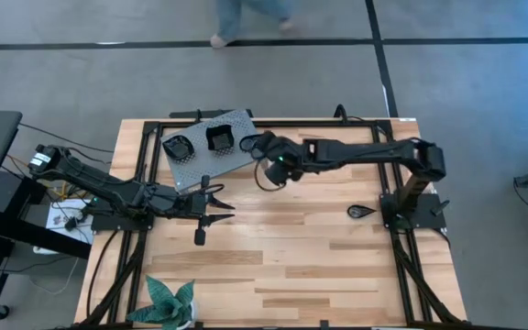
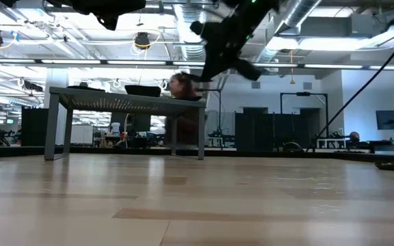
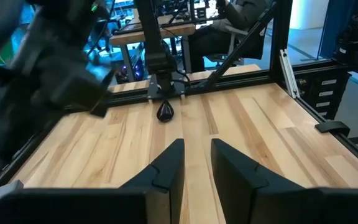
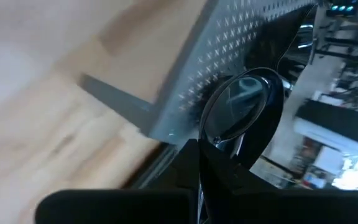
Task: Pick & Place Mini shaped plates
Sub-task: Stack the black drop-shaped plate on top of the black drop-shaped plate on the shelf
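Note:
My right gripper (image 1: 253, 144) hovers by the right edge of the grey perforated stand (image 1: 204, 158), shut on a glossy black mini plate (image 4: 244, 109). Two more black mini plates (image 1: 180, 147) (image 1: 220, 137) rest on the stand's top. A teardrop-shaped mini plate (image 1: 360, 211) lies flat on the table beside the right arm's base; the left wrist view also shows this teardrop plate (image 3: 165, 111). My left gripper (image 1: 220, 207) waits open over the table's left half, level, with nothing between its fingers (image 3: 166, 171). My right gripper pinches the plate's rim (image 4: 219, 144) between its two fingers. The plate juts out beyond the fingertips, tilted, its hollow face toward the wrist camera. It is lifted clear of table and stand, next to the stand's corner (image 4: 166, 127).
The stand rests on thin legs (image 2: 59, 130) at the table's far left. A green leafy plant (image 1: 170, 302) sits at the near edge. Bare wood lies between the arms. A person walks past beyond the table's far edge (image 1: 236, 23).

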You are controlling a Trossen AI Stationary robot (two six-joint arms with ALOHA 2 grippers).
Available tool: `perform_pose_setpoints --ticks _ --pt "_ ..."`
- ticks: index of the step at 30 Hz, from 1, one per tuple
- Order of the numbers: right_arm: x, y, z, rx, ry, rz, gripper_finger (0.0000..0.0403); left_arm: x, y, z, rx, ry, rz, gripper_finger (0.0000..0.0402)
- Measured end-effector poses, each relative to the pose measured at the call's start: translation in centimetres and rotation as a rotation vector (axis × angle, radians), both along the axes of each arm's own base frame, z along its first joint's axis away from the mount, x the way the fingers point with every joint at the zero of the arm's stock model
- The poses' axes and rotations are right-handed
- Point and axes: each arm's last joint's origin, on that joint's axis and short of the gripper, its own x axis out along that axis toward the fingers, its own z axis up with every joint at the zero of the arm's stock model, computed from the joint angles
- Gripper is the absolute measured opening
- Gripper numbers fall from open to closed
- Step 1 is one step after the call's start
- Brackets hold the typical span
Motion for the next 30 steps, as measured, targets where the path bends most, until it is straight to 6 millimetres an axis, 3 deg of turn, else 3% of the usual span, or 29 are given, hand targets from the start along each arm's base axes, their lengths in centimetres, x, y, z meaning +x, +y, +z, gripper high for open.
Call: perform_pose_setpoints --ticks 4,14,21,30 --pt "1.2 -1.6 -0.8 -0.062 -0.026 0.017 0.0001 0.0 0.0 0.0 0.000 0.000 0.000 0.0081" --pt "2.8 -3.5 -3.2 -0.126 0.001 0.041 0.0001 0.0 0.0 0.0 0.000 0.001 0.000 0.0081" --pt "3.7 -3.4 -3.6 -0.153 -0.055 0.028 0.0008 0.0 0.0 0.0 0.000 0.001 0.000 0.0081" --pt "3.7 -3.4 -3.5 -0.162 -0.058 0.017 0.0063 0.0 0.0 0.0 0.022 0.000 -0.003 0.0081"
